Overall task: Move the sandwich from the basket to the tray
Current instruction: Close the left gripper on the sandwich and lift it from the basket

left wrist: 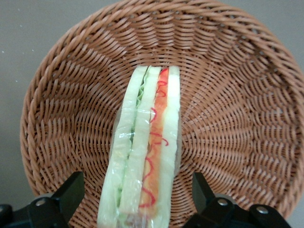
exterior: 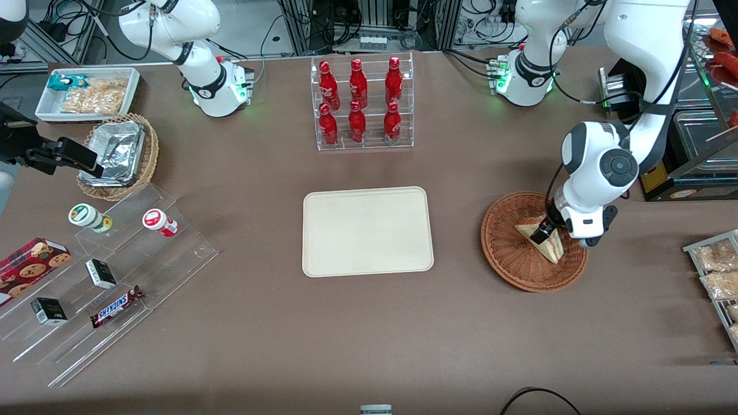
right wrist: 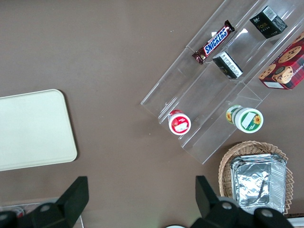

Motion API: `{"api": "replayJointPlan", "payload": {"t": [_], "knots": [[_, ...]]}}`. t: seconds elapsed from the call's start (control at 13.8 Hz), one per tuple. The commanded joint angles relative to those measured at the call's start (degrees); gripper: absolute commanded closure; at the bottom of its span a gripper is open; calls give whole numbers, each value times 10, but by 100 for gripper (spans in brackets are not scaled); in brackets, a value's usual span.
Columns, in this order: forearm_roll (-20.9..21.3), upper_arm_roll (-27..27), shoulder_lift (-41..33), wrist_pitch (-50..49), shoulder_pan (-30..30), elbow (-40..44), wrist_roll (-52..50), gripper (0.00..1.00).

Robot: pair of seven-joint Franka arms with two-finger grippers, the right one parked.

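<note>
The sandwich lies in the reddish-brown basket, toward the working arm's end of the counter. The gripper hangs low over it, spread wide, one finger on each side of the wedge; from the wrist view the fingers seem clear of the bread, not yet touching. The cream tray sits mid-counter, well apart from the basket.

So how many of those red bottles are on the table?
6 red bottles, all in the clear rack, farther from the front camera than the tray: three on its upper step, three on its lower. The hand straddles the sandwich.
</note>
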Motion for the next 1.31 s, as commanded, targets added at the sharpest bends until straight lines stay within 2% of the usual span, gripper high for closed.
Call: {"api": "replayJointPlan", "payload": {"t": [0.0,0.07,0.15,0.22,0.44,0.58,0.8,1.23], "knots": [[-4,-2,13,6,1,9,-16,34],[-4,-1,12,4,1,11,-24,71],[-4,-1,11,3,1,12,-20,85],[-4,-1,10,-2,1,21,-18,89],[-1,-2,-1,-46,-2,44,-15,94],[5,-3,-9,-122,-5,83,2,95],[4,-13,-5,-248,-38,149,127,95],[-5,-15,41,-264,-160,223,226,93]]}}
